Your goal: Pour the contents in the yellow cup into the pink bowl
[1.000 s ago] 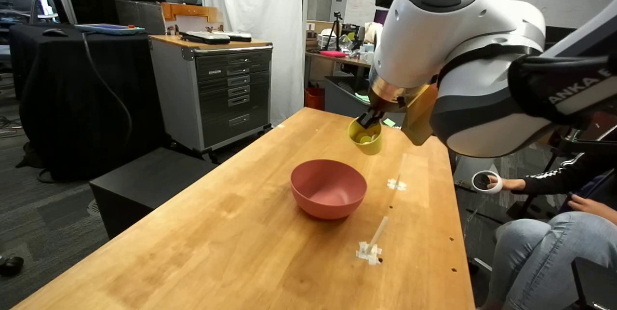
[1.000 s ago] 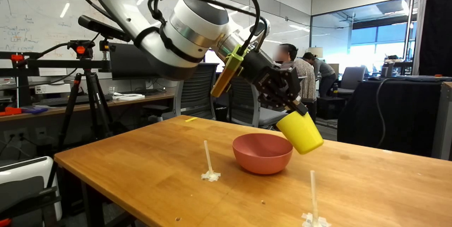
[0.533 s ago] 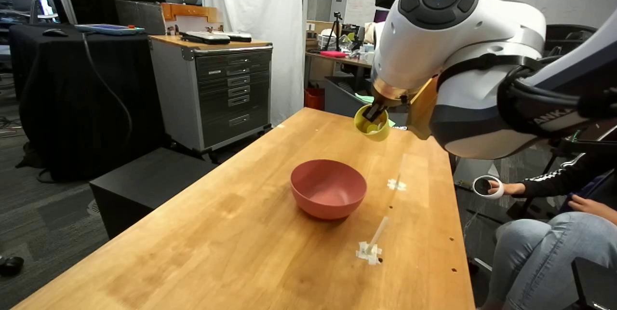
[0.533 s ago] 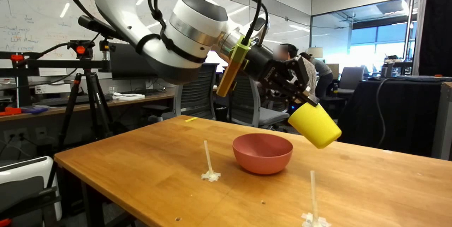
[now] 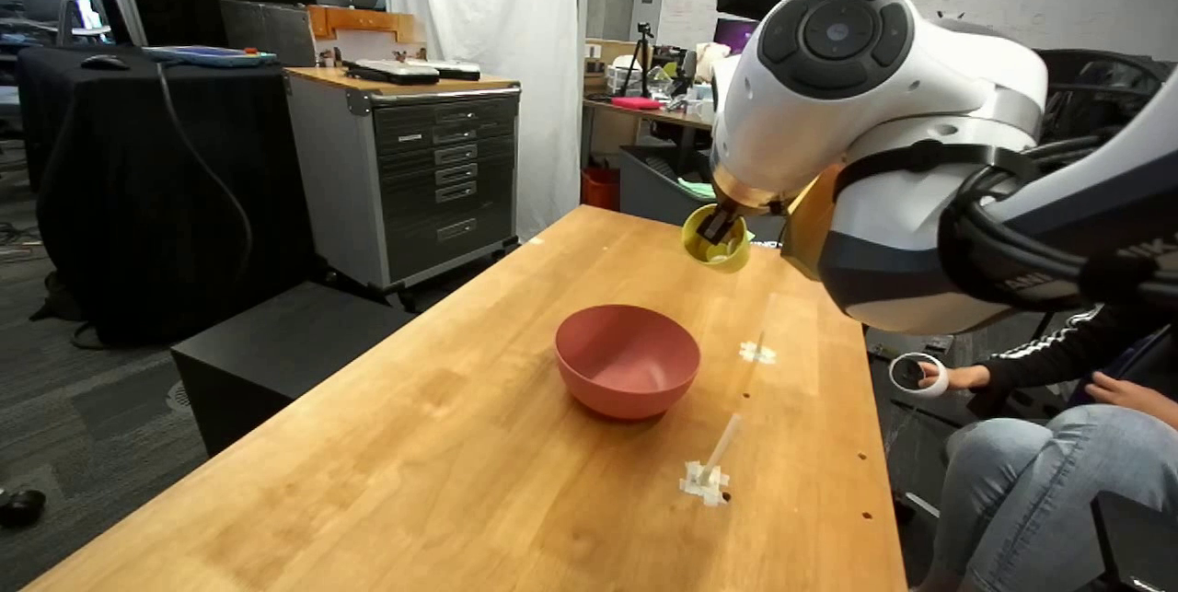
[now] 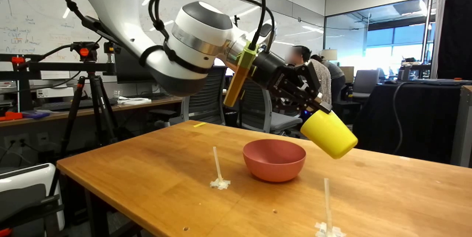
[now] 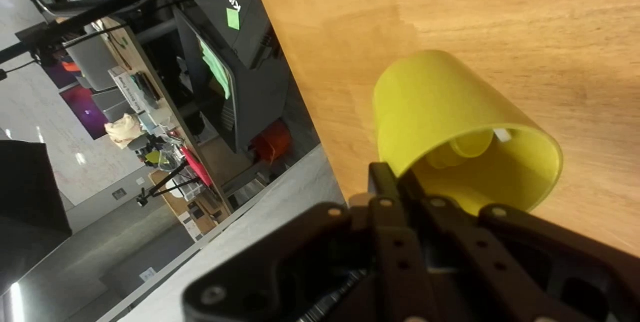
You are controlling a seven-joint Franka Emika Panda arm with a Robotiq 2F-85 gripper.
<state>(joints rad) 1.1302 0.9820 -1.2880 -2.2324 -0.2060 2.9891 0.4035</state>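
My pincer (image 7: 397, 179) is gripping the yellow cup (image 6: 329, 134) by the rim, and I'm holding it tilted above the bench (image 6: 166, 163)! The contents (image 7: 471, 143) are lying inside, and the pink bowl (image 6: 274, 167) is sitting upright there, near the cup but apart.

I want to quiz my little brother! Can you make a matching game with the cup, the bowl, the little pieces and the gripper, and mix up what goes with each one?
Things
1. cup
2. bowl
3. little pieces
4. gripper

What fits
A. standing upright on the table
B. pinching the cup
C. lying inside the cup
D. yellow and tilted

Right pairs: 1-D, 2-A, 3-C, 4-B
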